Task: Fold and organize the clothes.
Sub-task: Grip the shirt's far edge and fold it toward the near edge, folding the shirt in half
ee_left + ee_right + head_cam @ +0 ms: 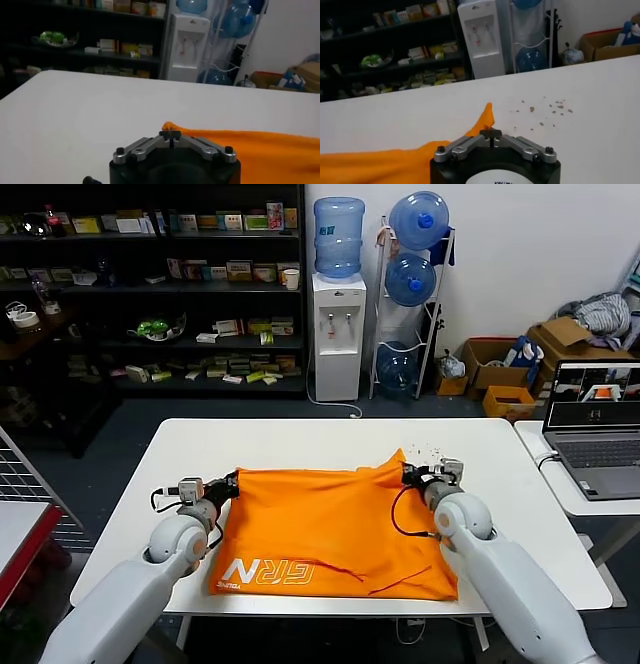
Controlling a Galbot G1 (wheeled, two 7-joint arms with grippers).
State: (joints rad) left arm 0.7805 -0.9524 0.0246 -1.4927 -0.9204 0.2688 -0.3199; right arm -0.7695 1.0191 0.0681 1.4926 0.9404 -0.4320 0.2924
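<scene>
We hold the orange T-shirt point(335, 524) mid-fold, left gripper point(232, 482) and right gripper point(408, 474) each clamped on a far corner; next, we judge, both corners travel evenly toward the near hem.

light: even, bright | shadows: soft under table point(520, 484) | shelves point(150, 284) dim | wrist backgrounds soft

Left pincer point(170, 134) pinching orange T-shirt point(260, 150)

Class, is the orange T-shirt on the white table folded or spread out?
Partly folded: the T-shirt lies doubled over, lettering at its near edge, with the left gripper and right gripper holding its far corners.
</scene>
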